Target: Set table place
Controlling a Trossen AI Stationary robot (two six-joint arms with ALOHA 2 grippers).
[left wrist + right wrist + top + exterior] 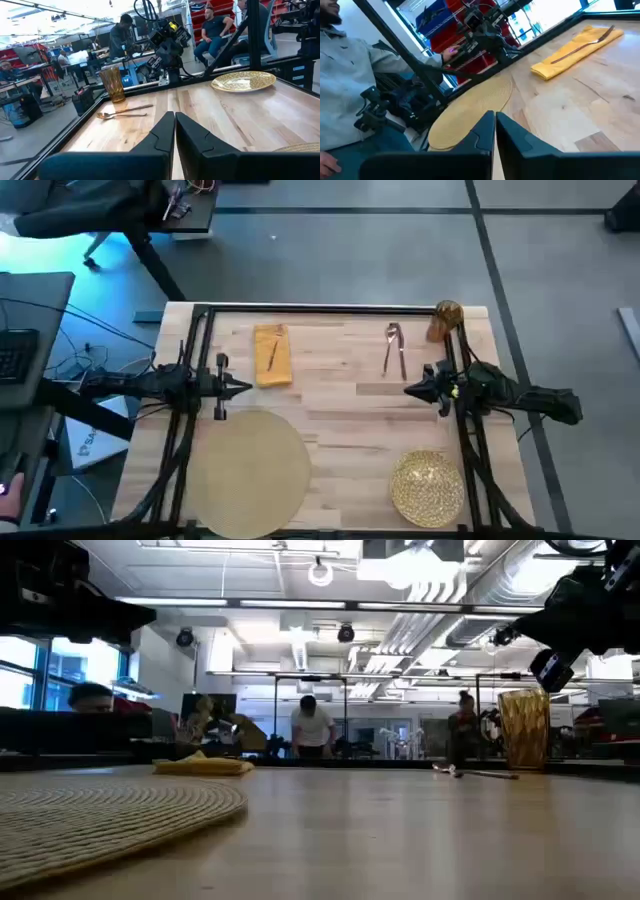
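Light wood table (340, 415), place pieces scattered, both arms parked at its sides.
From above, placemat (250, 470), plate (428, 485), napkin (271, 355), cutlery (394, 348) and glass (444, 321) lie apart, except for a fork on the napkin; left gripper (244, 388) and right gripper (410, 390) hover, unloaded. Wrist views alone show each arm's fingers pressed together.

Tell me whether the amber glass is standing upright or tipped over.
Upright. The amber glass stands on its base at the table's far right corner in the low view, and the left wrist view shows it vertical beside the cutlery.
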